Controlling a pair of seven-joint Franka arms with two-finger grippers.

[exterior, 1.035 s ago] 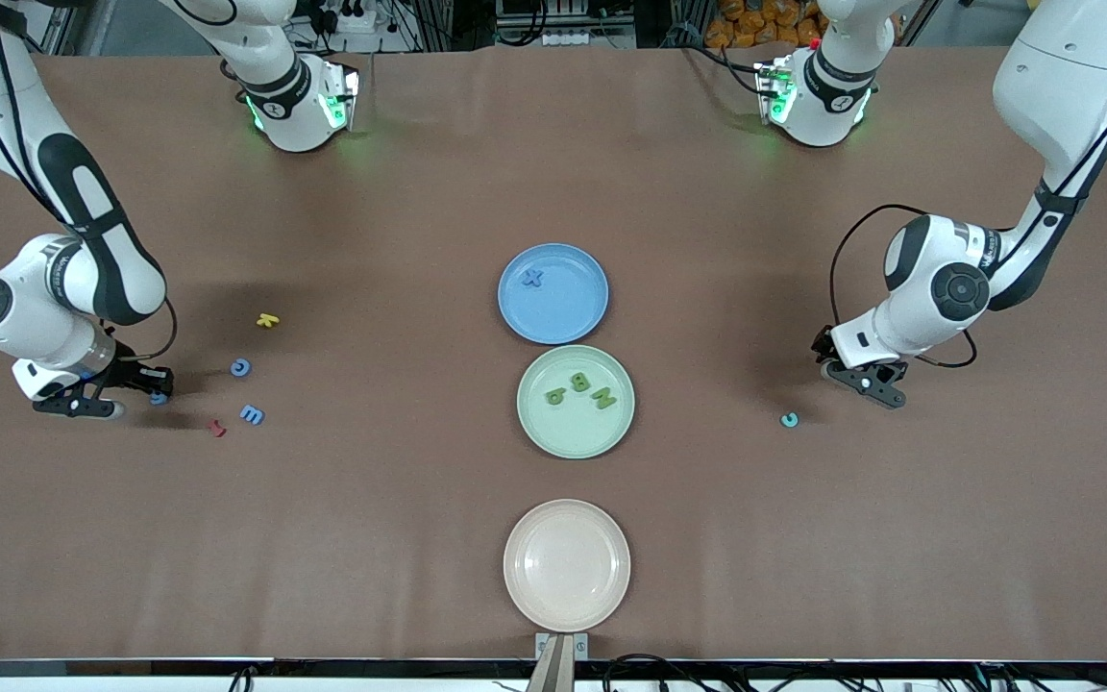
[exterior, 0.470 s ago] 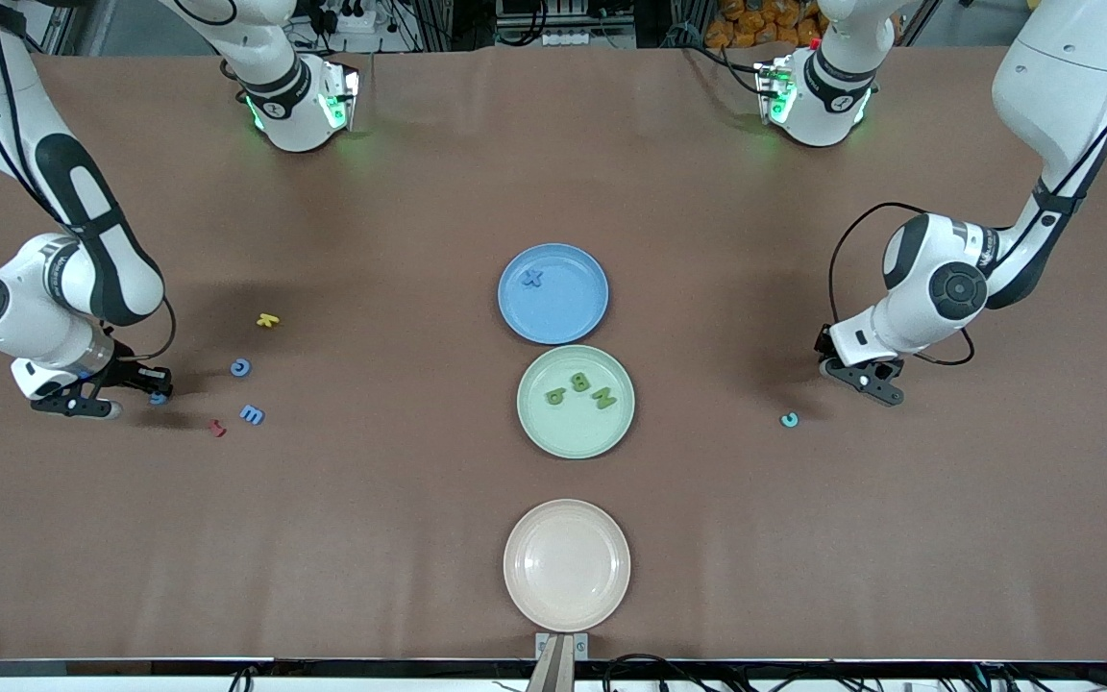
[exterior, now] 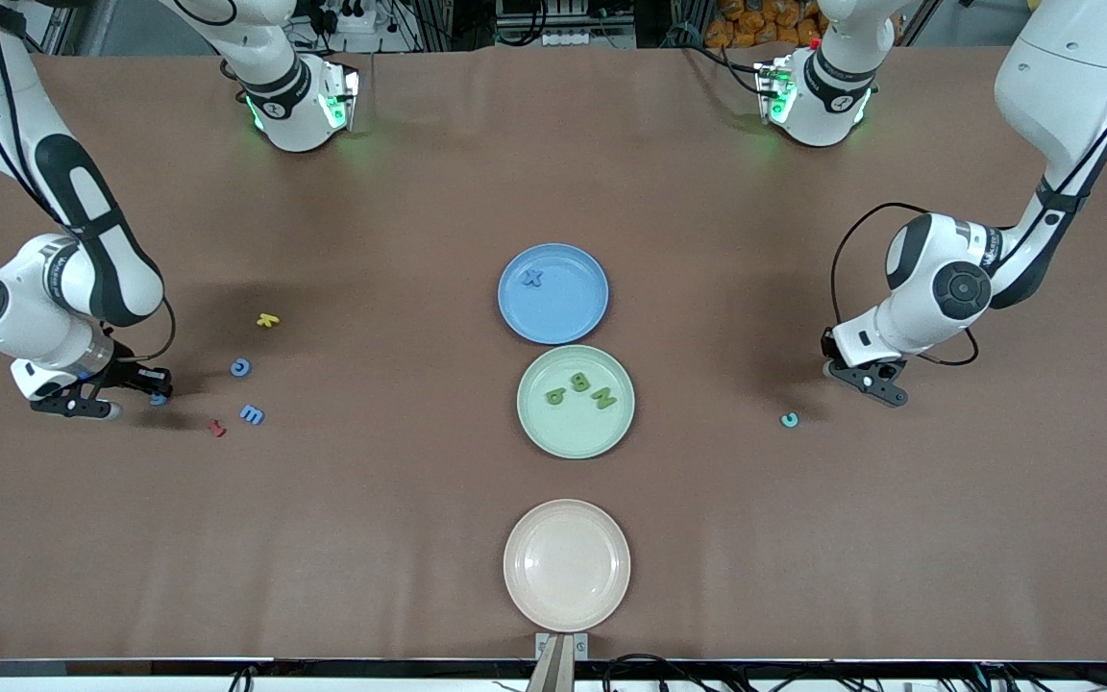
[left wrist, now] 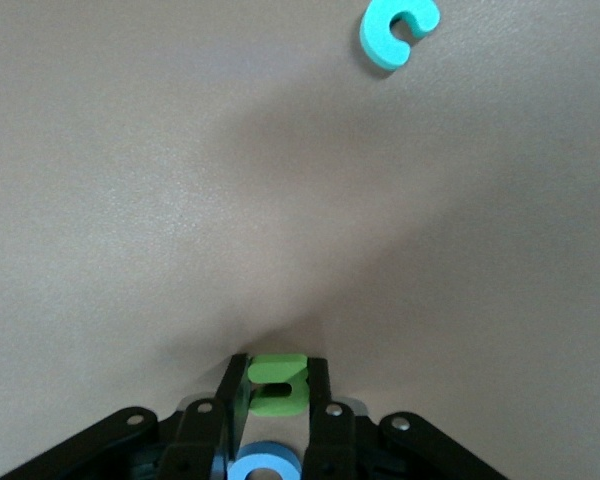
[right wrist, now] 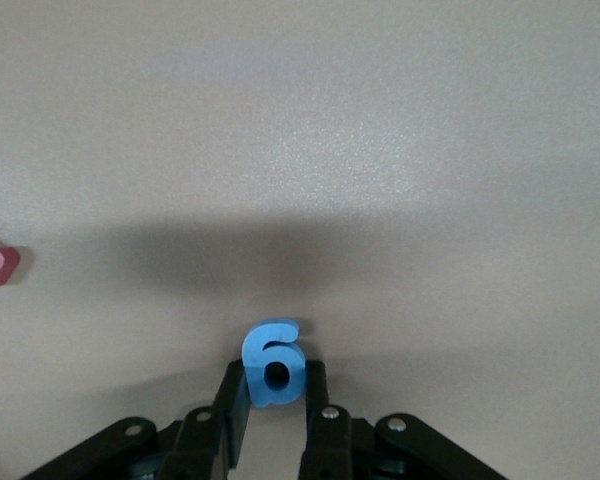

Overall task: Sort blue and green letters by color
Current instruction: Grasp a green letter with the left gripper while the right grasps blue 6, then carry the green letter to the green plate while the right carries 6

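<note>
Brown matte paper covers the desk (exterior: pixel 342 538), wide and smooth. Three round glossy plates line its middle: blue plate (exterior: pixel 578 312) with a blue X (exterior: pixel 533 279), green plate (exterior: pixel 611 428) with three olive foam letters (exterior: pixel 579 388), cream plate (exterior: pixel 566 565) nearest the camera. Toward the right arm's end, the right gripper (exterior: pixel 158 392) has its fingers clenched on a blue foam 6 (right wrist: pixel 272 364). Toward the left arm's end, the left gripper (exterior: pixel 885 389) fingers clamp a green foam letter (left wrist: pixel 277 384). A teal C (exterior: pixel 789 419) lies nearby.
</note>
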